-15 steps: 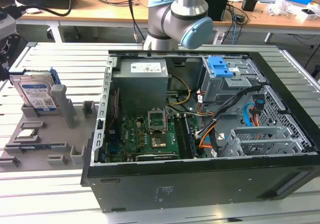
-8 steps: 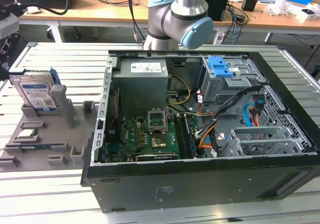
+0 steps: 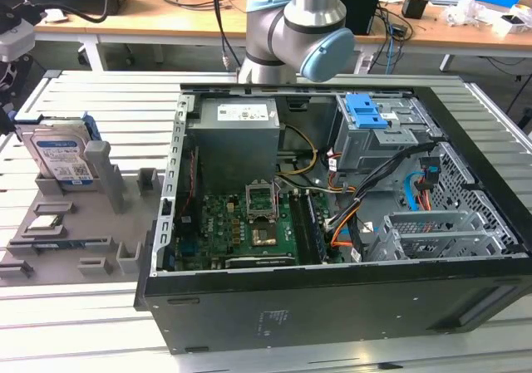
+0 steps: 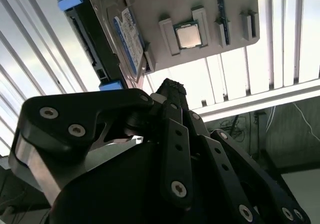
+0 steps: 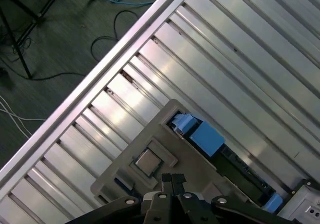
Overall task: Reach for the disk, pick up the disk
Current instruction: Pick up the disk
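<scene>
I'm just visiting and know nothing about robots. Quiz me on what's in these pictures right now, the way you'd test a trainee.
1. True or false: the tool is gripping the disk.
2. Beside the open computer case, how does the disk sit?
A) flat on the case's lid
B) upright in the grey holder, at the exterior view's left
C) hanging from the arm
3. What colour are the rails along the disk's edges?

Key
1. False. The tool is shut on nothing and is apart from the disk.
2. B
3. Blue
</scene>
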`<action>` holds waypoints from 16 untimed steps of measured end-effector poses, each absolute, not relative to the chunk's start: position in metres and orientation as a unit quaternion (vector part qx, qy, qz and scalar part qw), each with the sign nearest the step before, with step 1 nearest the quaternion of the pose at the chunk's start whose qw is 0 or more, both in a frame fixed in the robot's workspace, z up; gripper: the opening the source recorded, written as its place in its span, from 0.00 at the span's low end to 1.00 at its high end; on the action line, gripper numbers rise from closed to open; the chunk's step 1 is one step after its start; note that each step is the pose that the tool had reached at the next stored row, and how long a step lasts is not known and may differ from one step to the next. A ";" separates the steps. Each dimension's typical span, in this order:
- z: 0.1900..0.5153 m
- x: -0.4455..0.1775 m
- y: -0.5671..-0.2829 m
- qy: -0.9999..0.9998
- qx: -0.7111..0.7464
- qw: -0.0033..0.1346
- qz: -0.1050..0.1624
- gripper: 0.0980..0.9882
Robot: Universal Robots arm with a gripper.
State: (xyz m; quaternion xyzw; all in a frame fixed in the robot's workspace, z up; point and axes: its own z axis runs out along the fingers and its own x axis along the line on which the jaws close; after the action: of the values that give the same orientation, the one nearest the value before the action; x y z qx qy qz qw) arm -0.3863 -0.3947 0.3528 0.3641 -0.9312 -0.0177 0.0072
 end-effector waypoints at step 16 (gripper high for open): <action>0.353 -0.386 -0.395 -0.902 0.432 0.008 -0.017 0.01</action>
State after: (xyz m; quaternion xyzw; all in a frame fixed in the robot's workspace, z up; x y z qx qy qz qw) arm -0.3863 -0.3947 0.3529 0.4315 -0.9019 -0.0171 0.0085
